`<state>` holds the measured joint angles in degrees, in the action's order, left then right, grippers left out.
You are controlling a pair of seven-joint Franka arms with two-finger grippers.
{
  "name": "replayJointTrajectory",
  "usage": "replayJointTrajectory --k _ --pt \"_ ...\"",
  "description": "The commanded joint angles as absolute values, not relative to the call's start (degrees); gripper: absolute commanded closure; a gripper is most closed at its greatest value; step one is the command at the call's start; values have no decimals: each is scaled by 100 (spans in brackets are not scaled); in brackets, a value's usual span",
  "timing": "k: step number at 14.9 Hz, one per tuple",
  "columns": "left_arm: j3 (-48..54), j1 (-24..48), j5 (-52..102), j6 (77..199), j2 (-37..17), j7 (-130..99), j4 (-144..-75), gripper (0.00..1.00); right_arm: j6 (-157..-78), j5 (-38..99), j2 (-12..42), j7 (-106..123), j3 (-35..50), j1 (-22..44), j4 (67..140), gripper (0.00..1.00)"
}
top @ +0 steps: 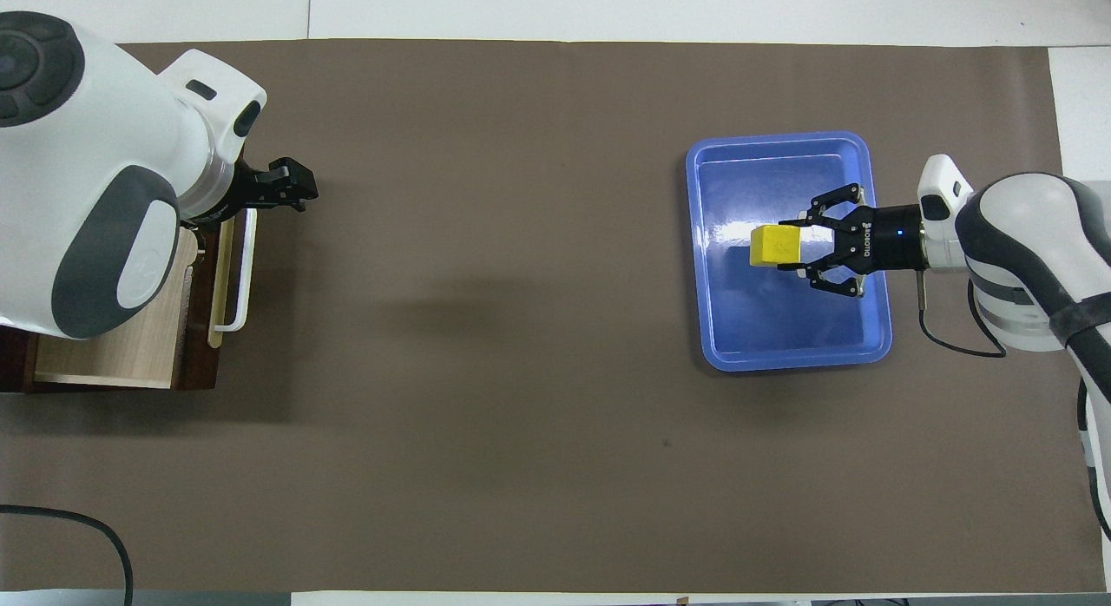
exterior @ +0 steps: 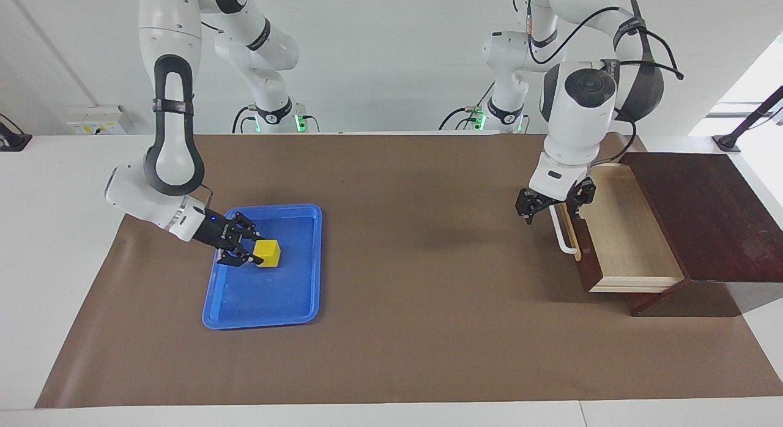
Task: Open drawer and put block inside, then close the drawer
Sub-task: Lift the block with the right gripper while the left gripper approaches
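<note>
The drawer (exterior: pixel 624 231) stands pulled open at the left arm's end of the table, its pale wood interior showing and nothing in it. Its white bar handle (exterior: pixel 564 237) also shows in the overhead view (top: pixel 246 276). My left gripper (exterior: pixel 553 211) is open, just above the handle's end nearer the robots, and holds nothing. The yellow block (exterior: pixel 268 253) is held just above the blue tray (exterior: pixel 287 304) at the right arm's end. My right gripper (exterior: pixel 252 249) is low over the tray, with its fingers (top: pixel 800 227) pressed on two sides of the block (top: pixel 774 246).
The dark reddish-brown cabinet top (exterior: pixel 703 213) lies over the drawer's inner part. Brown paper (exterior: pixel 416 262) covers the table between the tray and the drawer. A black cable (top: pixel 78 528) lies at the table's edge nearest the robots.
</note>
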<state>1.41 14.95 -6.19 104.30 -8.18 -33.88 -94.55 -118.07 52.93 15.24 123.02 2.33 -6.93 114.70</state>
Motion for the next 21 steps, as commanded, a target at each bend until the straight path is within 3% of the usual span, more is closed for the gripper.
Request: replayJointTrajectory --k 1,7,15,21 --pt "88 1564 -361 10274 -703 -4803 -9439 0 -11602 5037 863 11131 246 -292 11540 100" --pt "114 1626 17 10248 -642 -7641 -9509 0 -11197 4983 765 9373 246 754 10908 100" --pt "123 2468 9 10415 -702 -11220 -9642 0 -12022 4905 809 8798 246 2231 10740 100" --pt "132 3146 26 10652 -633 -12232 -10185 0 -12585 4526 905 8763 246 2829 10600 100"
